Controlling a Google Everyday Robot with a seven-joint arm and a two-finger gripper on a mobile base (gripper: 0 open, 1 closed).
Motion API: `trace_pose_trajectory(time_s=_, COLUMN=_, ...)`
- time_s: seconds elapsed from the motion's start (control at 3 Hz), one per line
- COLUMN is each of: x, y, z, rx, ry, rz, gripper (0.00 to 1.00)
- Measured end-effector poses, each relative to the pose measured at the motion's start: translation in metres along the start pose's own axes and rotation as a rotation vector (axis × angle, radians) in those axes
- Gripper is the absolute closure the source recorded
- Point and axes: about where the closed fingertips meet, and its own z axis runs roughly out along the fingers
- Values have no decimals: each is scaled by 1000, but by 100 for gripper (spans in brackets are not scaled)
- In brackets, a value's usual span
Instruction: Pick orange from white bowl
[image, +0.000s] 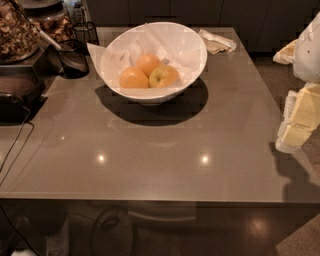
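Note:
The white bowl (199, 46), wide and lined with crinkled white paper, stands at the back middle of the grey table (150, 155). Inside lie one orange (133, 78) at the front left, a second orange (148, 63) behind it, and a yellow-green apple (164, 76) at the right. My gripper (299, 122), white with yellowish pads, hangs at the right edge of the view, beyond the table's right side. It is well to the right of the bowl and nearer to the camera, touching nothing.
A small dark wire basket (73, 58) stands just left of the bowl. Jars of snacks (15, 30) and a dark tray (17, 95) fill the left side, with a cable (15, 147) trailing forward. A folded napkin (217, 42) lies behind the bowl at the right.

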Motion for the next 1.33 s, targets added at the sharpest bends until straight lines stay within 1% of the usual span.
trace_pose_trajectory(time_s=0.33, x=-5, y=-4, z=-2, rx=10, ry=-8, rz=13, gripper=0)
trace_pose_trajectory(time_s=0.67, x=-22, y=-16, z=2, rx=-32, ry=-19, rz=9, gripper=0)
trace_pose_trajectory(time_s=1.0, x=-44, y=-27, z=8, rx=-70, ry=-11, rz=-30, gripper=0)
trace_pose_trajectory(time_s=1.33, x=-47, y=-27, z=8, rx=-70, ry=-13, rz=-34, gripper=0)
